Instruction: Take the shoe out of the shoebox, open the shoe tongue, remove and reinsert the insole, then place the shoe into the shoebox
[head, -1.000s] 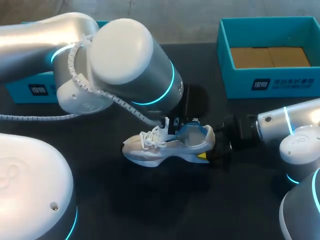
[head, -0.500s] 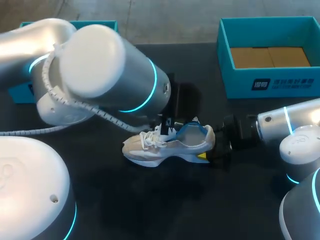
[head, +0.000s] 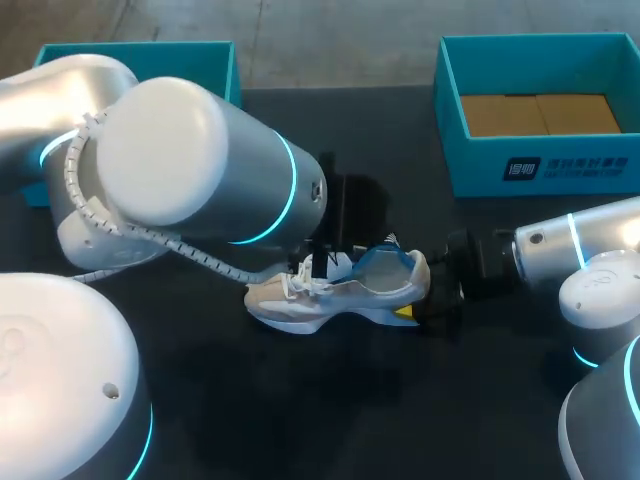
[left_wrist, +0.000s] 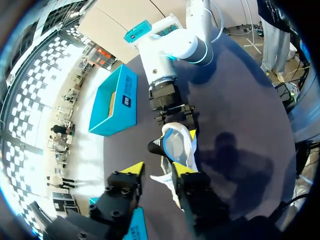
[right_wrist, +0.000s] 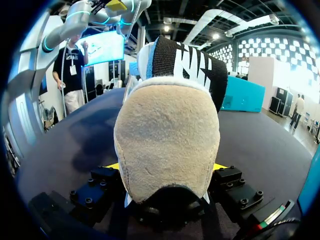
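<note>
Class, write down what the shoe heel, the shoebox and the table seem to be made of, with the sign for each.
Shoe heel: likely suede or a synthetic lookalike; beige, matte, fuzzy nap.
Shoebox: cardboard, matte teal outside; thin straight walls, bare brown board on its floor.
Table: unclear, perhaps a dark mat or laminate; smooth, with a faint sheen.

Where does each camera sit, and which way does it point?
Head view: above, behind the robot, looking down on the table; left arm, right arm show.
Left wrist view: on the left arm, facing the shoe past its open left gripper.
Right wrist view: on the right arm, right gripper shut on the shoe's heel.
All share the shoe.
</note>
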